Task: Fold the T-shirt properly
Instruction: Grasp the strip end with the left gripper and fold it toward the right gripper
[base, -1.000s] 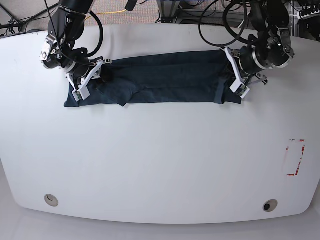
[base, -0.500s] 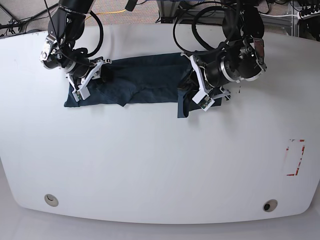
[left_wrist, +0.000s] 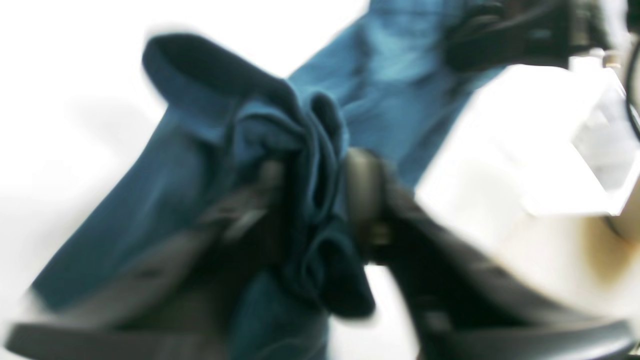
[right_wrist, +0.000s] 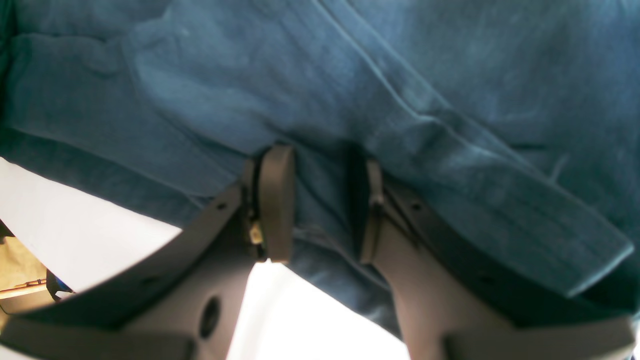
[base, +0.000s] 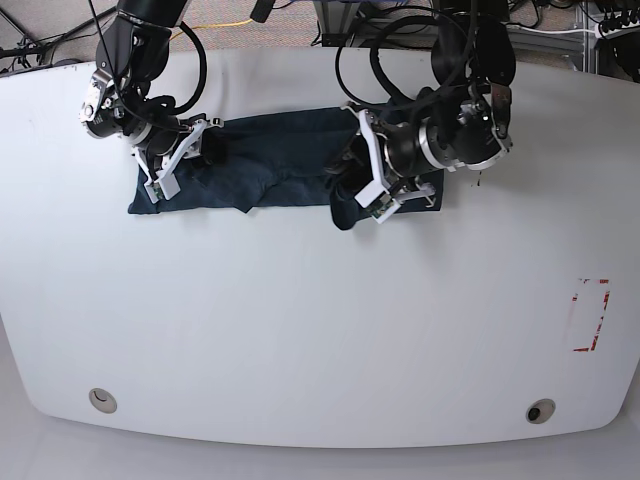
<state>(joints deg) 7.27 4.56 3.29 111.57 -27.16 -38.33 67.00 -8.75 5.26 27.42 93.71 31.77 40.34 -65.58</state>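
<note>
Our left gripper (base: 362, 198) is clamped on the T-shirt's (base: 270, 170) gathered end, above the middle of the white table (base: 320, 330), while our right gripper (right_wrist: 320, 205) (also closed on cloth) pins the far end, along the shirt's long axis.

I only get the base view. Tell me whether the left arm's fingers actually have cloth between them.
Observer: Yes. The left wrist view shows a bunched fold of the T-shirt pinched between the left gripper fingers.
Operator: Check the right one too.
Observer: In the right wrist view, the right gripper fingers stand apart with a flat layer of cloth running between them. I cannot tell whether they squeeze it.
</note>
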